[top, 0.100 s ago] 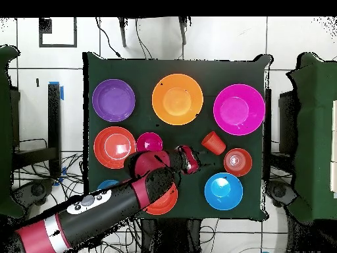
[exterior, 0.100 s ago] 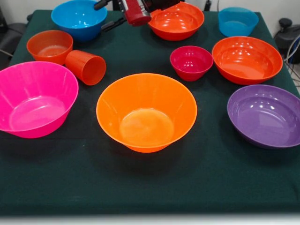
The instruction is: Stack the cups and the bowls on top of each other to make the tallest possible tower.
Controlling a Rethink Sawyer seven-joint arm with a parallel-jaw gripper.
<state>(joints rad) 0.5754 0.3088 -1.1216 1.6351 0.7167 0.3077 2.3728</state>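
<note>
Front view: the gripper (exterior, 0.100 s ago: 136,16) shows only as a red and black head at the top edge; whether it is spread or pinched, cannot tell.
Cup: the orange-red cup (exterior, 0.100 s ago: 86,67) lies tipped on its side, below and to the left of the gripper, touching or nearly touching a small orange bowl (exterior, 0.100 s ago: 49,46).
Base bowl: the big yellow-orange bowl (exterior, 0.100 s ago: 146,111) sits well below the gripper, upright and empty.
Other bowls: pink bowl (exterior, 0.100 s ago: 35,98), purple bowl (exterior, 0.100 s ago: 266,115) and small magenta bowl (exterior, 0.100 s ago: 191,62) each stand unstacked on the green table (exterior, 0.100 s ago: 140,187).
Overhead view: the gripper (top, 0.100 s ago: 189,159) hangs just beside the cup (top, 0.100 s ago: 213,142), holding nothing that shows.
Spread: some bowls there sit rim to rim, none nested.
Progress: by my reading, no tower is begun; all the stacking is left.
</note>
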